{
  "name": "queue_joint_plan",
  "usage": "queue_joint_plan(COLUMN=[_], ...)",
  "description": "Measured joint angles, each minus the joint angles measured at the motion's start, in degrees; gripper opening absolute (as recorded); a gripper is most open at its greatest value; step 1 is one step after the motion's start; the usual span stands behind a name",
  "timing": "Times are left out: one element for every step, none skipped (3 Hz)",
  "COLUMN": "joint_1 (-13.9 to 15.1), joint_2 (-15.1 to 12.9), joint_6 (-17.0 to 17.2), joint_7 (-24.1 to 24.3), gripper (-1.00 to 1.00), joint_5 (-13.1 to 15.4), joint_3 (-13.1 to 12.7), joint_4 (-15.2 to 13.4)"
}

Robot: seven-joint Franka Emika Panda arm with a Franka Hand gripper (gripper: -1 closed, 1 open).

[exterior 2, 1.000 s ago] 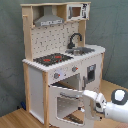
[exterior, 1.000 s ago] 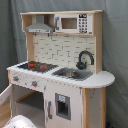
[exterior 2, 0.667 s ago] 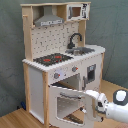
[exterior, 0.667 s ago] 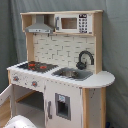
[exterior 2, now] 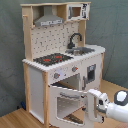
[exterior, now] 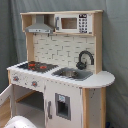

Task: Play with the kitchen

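Observation:
The kitchen (exterior: pixel 65 50) is a tall toy of pale wood and white panels, cut off at the bottom in the first exterior view. It has a black-red hob (exterior: pixel 34 65), a black faucet (exterior: pixel 85 59), a sink (exterior: pixel 72 74) and a grey hood (exterior: pixel 40 26). In the second exterior view the kitchen (exterior 2: pixel 50 37) has its windowed oven door (exterior 2: pixel 65 102) swung open. My gripper (exterior 2: pixel 91 106) is at the door's free edge, on the white arm (exterior 2: pixel 115 105) that comes in from the second exterior view's right. In the first exterior view only a white part of the arm (exterior: pixel 20 122) shows at the bottom.
A grey curtain (exterior: pixel 116 60) hangs behind the toy. The floor (exterior 2: pixel 15 117) is pale wood. A narrow white cupboard door (exterior 2: pixel 91 72) with a small dark panel sits beside the oven opening. A toy microwave (exterior: pixel 72 23) sits on the top shelf.

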State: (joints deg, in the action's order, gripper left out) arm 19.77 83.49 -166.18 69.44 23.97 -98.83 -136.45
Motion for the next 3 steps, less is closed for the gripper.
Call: queue_joint_plan(joint_1=[0.1,0.4,5.1], joint_2=[0.0,-0.2,-1.6], joint_6=[0.8,0.9,0.4], joint_7=[0.2,0.2,-3.6], gripper=[1.0,1.0,1.0], joint_5=[-4.3,-5.9,-5.9], joint_3=[0.0,-0.4,-0.8], joint_4=[-4.1,-9.7,-10.4])
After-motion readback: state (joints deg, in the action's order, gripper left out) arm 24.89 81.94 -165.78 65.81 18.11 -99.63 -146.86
